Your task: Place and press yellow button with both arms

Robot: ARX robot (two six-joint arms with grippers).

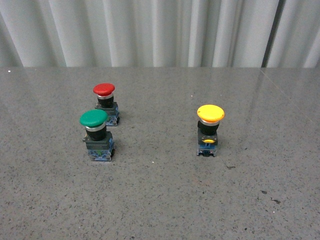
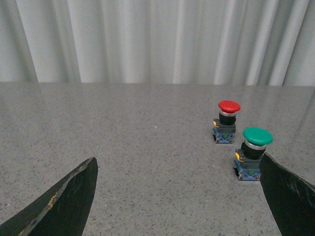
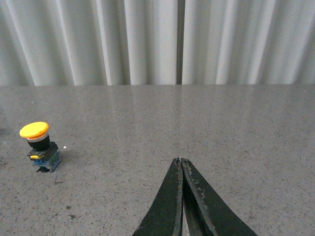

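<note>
The yellow button [image 1: 210,129] stands upright on the grey table, right of centre in the front view, with a yellow cap, black body and blue base. It also shows in the right wrist view [image 3: 39,145], well off to the side of my right gripper [image 3: 180,160], which is shut and empty above the table. My left gripper [image 2: 178,162] is open and empty, its two black fingers [image 2: 69,199] spread wide over bare table. The yellow button is out of the left wrist view. Neither arm shows in the front view.
A green-capped button [image 1: 96,134] and a red-capped button [image 1: 106,103] stand at the left in the front view; both also show in the left wrist view, green [image 2: 253,152] close by the left gripper's one finger, red [image 2: 227,121] farther off. A pleated white curtain [image 1: 150,30] backs the table.
</note>
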